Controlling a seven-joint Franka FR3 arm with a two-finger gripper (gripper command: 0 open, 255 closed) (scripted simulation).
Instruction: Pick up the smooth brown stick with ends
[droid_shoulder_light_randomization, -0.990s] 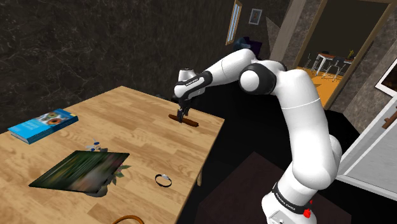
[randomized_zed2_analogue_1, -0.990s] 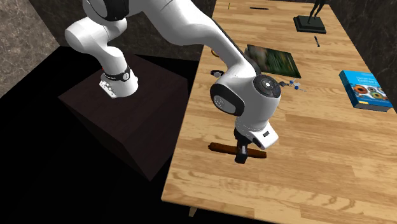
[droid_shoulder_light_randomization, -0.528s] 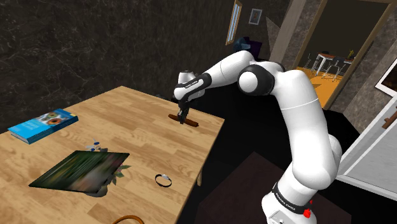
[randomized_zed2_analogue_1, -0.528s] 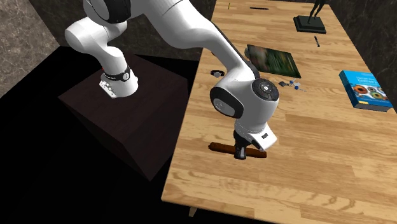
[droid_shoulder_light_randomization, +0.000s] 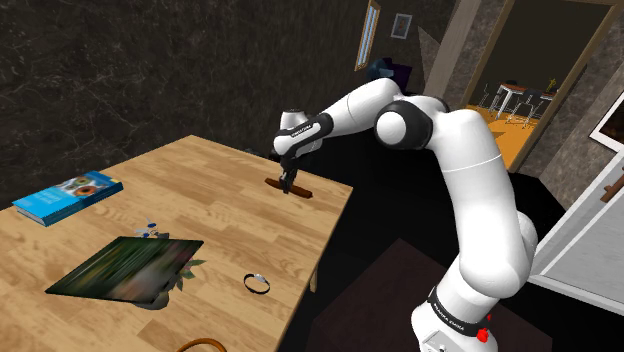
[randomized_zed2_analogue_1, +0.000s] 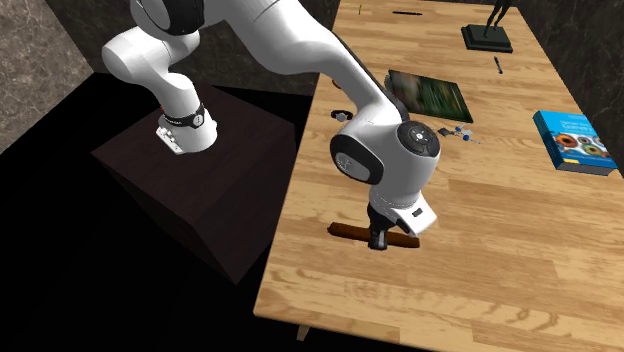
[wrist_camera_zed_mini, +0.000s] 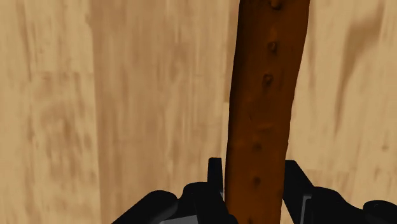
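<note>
The brown stick (droid_shoulder_light_randomization: 298, 190) lies flat on the wooden table (droid_shoulder_light_randomization: 230, 215), near its far corner in the shoulder view. In the wrist view the stick (wrist_camera_zed_mini: 264, 95) is reddish brown, with a row of small raised bumps along it. My black gripper (wrist_camera_zed_mini: 253, 184) is shut on the brown stick, one finger pressed against each side. From the shoulder view the gripper (droid_shoulder_light_randomization: 287, 184) points straight down onto the stick's middle. In the second exterior view the gripper (randomized_zed2_analogue_1: 379, 240) covers the stick's middle, and the stick's ends (randomized_zed2_analogue_1: 343, 231) stick out on both sides.
A blue book (droid_shoulder_light_randomization: 68, 195) lies at the shoulder view's left. A dark green picture book (droid_shoulder_light_randomization: 125, 265) and a small ring (droid_shoulder_light_randomization: 257, 283) sit nearer the front edge. The table's edge (droid_shoulder_light_randomization: 330, 235) runs close beside the stick. A dark figurine (randomized_zed2_analogue_1: 487, 32) stands at the table's far end.
The fingers have shut on the stick since one second ago. The hand sank a little toward the table. The stick has not moved.
</note>
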